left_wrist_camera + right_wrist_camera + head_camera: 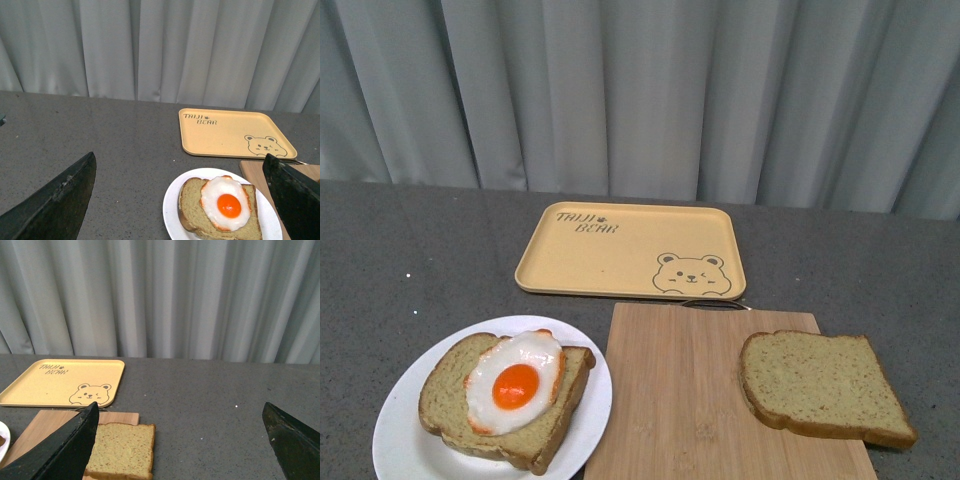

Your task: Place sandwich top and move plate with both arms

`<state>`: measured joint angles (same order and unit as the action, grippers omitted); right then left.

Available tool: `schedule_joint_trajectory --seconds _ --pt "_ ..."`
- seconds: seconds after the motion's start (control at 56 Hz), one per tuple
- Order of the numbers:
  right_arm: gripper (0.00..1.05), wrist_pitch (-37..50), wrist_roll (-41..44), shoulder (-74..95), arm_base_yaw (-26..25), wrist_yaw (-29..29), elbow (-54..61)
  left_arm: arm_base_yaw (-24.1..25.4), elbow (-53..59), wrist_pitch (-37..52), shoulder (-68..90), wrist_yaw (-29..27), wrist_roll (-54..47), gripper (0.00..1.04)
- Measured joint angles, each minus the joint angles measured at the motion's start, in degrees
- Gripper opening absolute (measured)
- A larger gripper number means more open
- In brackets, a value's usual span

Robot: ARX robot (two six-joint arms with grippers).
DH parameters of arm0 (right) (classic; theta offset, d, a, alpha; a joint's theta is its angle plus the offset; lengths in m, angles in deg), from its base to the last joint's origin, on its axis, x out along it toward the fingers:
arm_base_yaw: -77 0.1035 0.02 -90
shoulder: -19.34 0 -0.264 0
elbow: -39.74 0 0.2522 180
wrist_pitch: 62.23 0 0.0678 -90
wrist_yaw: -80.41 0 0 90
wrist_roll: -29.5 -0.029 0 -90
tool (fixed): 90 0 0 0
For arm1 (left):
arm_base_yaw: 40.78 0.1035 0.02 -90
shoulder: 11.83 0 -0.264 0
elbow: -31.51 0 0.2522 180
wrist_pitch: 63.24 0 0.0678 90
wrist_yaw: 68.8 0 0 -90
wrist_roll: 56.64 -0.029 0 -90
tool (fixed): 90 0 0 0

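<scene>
The sandwich top (pixel 823 386), a bare tan speckled bread slice, lies on the right end of the bamboo cutting board (pixel 690 400); it also shows in the right wrist view (pixel 122 450). The round white plate (pixel 405 425) at the front left holds a bread slice with a fried egg (pixel 516 380); the left wrist view shows the plate (pixel 171 208) too. No arm shows in the front view. My left gripper (pixel 182 200) is open and empty, above and short of the plate. My right gripper (pixel 182 440) is open and empty, with the sandwich top beside one finger (pixel 65 450).
A yellow bear-print tray (pixel 632 251) lies empty behind the board, also seen in the left wrist view (pixel 235 132) and the right wrist view (pixel 62 381). Grey curtains hang along the back of the grey tabletop (pixel 410 250).
</scene>
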<state>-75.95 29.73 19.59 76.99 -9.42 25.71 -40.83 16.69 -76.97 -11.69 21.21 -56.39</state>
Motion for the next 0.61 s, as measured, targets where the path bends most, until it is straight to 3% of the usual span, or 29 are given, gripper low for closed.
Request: schedule_joint_trajectory --seconds 0.607 --pt "0.95 0.00 0.00 0.00 0.00 0.00 0.00 0.00 0.00 0.00 0.00 0.00 0.00 0.98"
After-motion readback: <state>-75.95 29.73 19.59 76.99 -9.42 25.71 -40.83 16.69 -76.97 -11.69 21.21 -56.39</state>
